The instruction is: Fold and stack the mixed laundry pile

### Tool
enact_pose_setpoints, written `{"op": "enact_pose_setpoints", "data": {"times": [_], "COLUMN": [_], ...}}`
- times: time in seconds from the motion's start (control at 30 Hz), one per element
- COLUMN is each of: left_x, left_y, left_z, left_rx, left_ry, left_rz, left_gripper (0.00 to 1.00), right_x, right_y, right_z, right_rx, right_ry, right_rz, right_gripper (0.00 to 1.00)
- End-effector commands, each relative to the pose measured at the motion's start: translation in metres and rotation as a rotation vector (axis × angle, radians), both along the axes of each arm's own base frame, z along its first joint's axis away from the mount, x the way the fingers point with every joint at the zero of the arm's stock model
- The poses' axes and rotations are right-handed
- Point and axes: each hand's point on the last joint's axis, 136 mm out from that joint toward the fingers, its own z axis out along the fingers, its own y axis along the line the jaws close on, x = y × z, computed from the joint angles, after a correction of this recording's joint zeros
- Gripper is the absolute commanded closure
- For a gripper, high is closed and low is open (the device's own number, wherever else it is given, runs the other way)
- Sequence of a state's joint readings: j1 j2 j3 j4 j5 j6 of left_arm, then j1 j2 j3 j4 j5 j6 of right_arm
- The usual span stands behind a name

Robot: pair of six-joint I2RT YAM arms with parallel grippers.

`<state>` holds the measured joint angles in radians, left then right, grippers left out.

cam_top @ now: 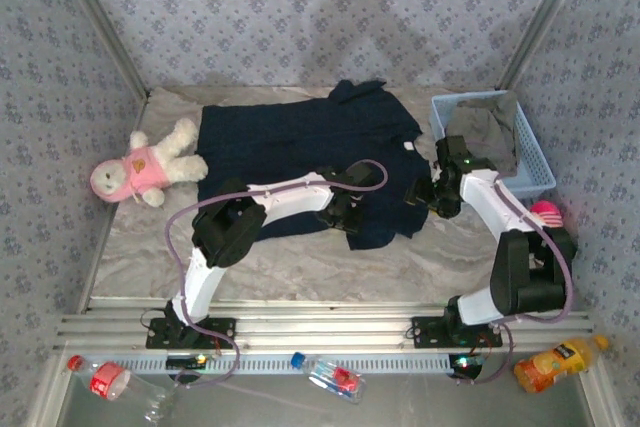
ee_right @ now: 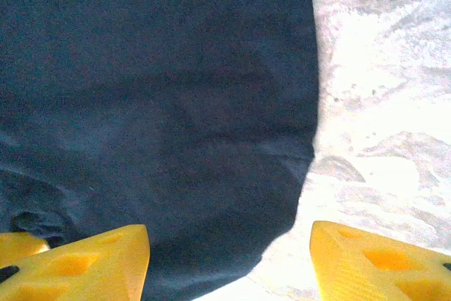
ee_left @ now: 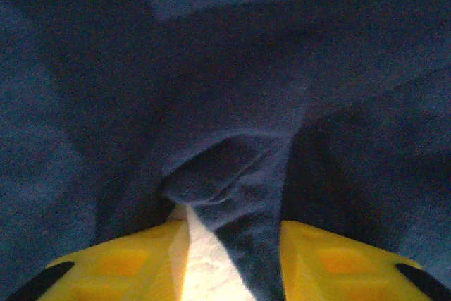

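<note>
beneath the right gripper (ee_right: 230,262) lies the navy garment (ee_right: 155,103).

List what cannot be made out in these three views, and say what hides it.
Top external: navy garment, near hem under left arm and right arm.
Top external: olive-grey garment, partly behind basket wall and right arm.
Top external: pink object beside right arm, too hidden to name.
Left wrist: navy garment outline, dark, cut off by every edge.

navy garment (cam_top: 290,137): matt cloth | basket (cam_top: 541,173): plastic mesh | table (cam_top: 300,263): smooth, marbled
</note>
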<state>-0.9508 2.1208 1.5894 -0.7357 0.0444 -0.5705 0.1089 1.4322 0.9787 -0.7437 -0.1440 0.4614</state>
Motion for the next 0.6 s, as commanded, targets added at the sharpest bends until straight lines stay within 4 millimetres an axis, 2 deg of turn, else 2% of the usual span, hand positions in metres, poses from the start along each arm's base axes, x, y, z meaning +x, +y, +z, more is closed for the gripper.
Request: {"op": "enact_pose_setpoints", "data": {"times": [0.0,0.07,0.17,0.27,0.37,0.57], "left_x": [-0.01,-0.006,0.004,0.007,-0.01,-0.046], "left_y": [0.024,0.029,0.034,0.028,0.009,0.0], "left_z": [0.036,0.057,0.08,0.087,0.082,0.039], "left_rx": [0.032,0.003,-0.047,-0.077,-0.096,0.073], "left_ry": [0.011,-0.033,-0.079,-0.103,-0.088,-0.12], "left_rz": [0.014,0.034,0.067,0.018,-0.12,-0.403], "left_gripper": [0.51,0.46,0.45,0.46,0.46,0.47], "right_x": [-0.018,-0.029,-0.048,-0.067,-0.073,-0.064], "right_y": [-0.008,-0.003,0.011,0.016,0.028,0.033], "right_z": [0.013,0.015,0.01,-0.009,-0.024,-0.046], "right_rx": [-0.11,-0.093,-0.042,-0.031,0.041,0.057], "right_ry": [-0.034,-0.05,-0.046,-0.004,0.005,-0.007], "right_rz": [0.028,0.027,0.047,0.056,0.073,0.072], "right_gripper": [0.39,0.44,0.54,0.53,0.51,0.52]}}
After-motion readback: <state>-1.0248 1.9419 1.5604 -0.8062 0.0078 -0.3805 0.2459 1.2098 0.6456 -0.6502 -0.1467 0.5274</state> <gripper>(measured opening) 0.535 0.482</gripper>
